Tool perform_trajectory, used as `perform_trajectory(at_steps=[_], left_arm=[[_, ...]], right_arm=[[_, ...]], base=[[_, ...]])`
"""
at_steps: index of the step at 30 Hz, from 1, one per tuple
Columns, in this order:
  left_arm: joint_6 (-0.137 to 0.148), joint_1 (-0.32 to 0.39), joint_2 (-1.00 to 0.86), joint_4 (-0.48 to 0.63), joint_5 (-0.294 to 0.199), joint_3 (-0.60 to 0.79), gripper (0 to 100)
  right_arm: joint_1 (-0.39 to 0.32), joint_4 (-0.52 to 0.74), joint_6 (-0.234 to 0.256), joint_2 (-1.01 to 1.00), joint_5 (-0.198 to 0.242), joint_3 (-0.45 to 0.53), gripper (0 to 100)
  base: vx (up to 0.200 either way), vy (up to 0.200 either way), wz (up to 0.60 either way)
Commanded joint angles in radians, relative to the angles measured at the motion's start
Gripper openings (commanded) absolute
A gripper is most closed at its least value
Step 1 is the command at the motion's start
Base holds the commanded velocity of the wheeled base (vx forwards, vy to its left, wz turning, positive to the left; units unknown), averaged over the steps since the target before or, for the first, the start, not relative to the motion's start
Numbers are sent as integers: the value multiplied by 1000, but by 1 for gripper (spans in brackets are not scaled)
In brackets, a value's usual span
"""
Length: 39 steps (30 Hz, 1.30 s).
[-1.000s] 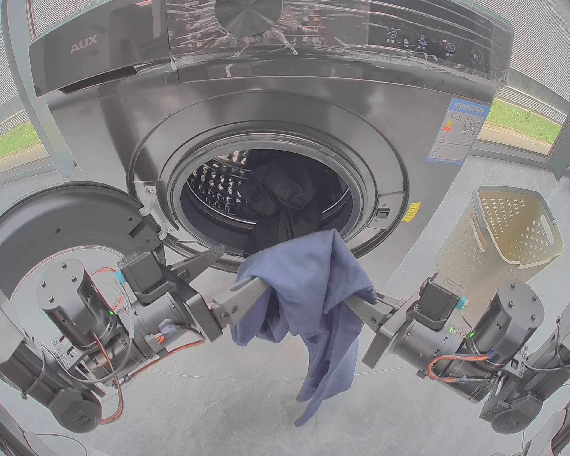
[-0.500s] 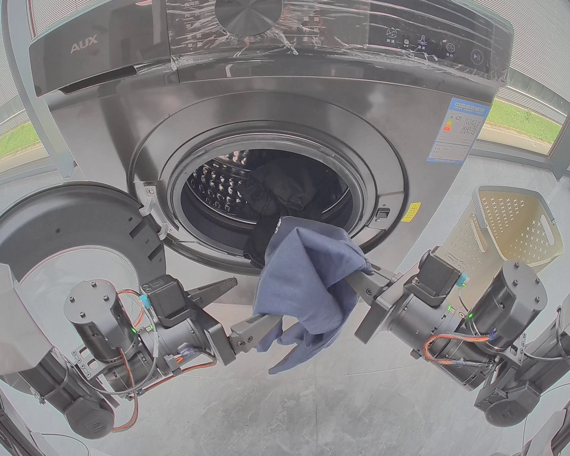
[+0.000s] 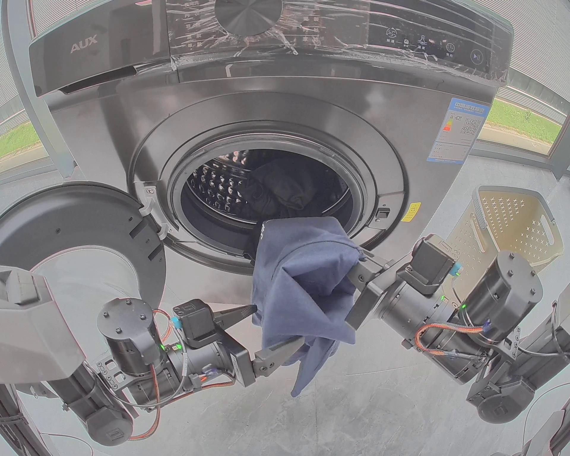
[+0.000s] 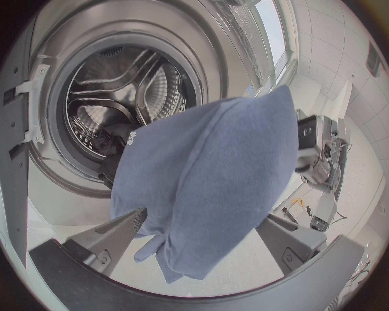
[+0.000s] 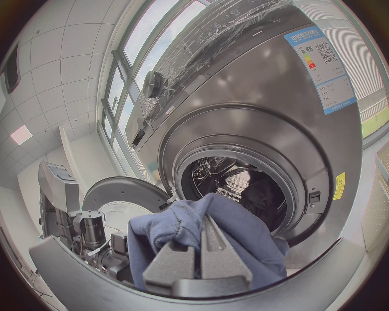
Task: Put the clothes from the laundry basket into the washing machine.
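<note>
Clamping the slate-blue fabric garment in the closed right hand, just before the open round mouth of the grey metal washing machine; holding the left hand open beneath its folds, hiding one fingertip in cloth.

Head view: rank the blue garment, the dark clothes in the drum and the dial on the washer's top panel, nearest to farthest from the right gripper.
1. The blue garment: clamped in the right gripper, hanging before the washer's mouth.
2. The dark clothes: inside the drum, behind the garment.
3. The dial: high on the top panel, farthest.
</note>
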Motion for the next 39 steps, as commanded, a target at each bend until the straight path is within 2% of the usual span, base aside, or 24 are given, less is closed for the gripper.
perform_trajectory(at_steps=[1,5,19,24,30,31,39], left_arm=[[18,-14,49,-1,-1,0,100],[30,-22,88,-1,-1,-9,100],[32,-8,180,-2,-1,-61,100],[70,3,206,-1,2,-66,100],[71,24,210,-2,10,-74,100],[71,24,209,-2,10,-74,0],[71,26,187,-2,17,-101,0]], right_arm=[[-4,0,0,5,-7,-13,0],[-1,-1,3,16,-9,-15,0],[5,-1,8,16,-9,-9,0],[7,-1,8,16,-9,-10,0],[7,-1,8,17,-7,-6,0],[7,-1,8,17,-7,-7,0],[5,-1,9,22,-7,-1,0]], base=[[0,0,0],[0,0,0],[0,0,0],[0,0,0],[0,0,0],[0,0,0],[0,0,0]])
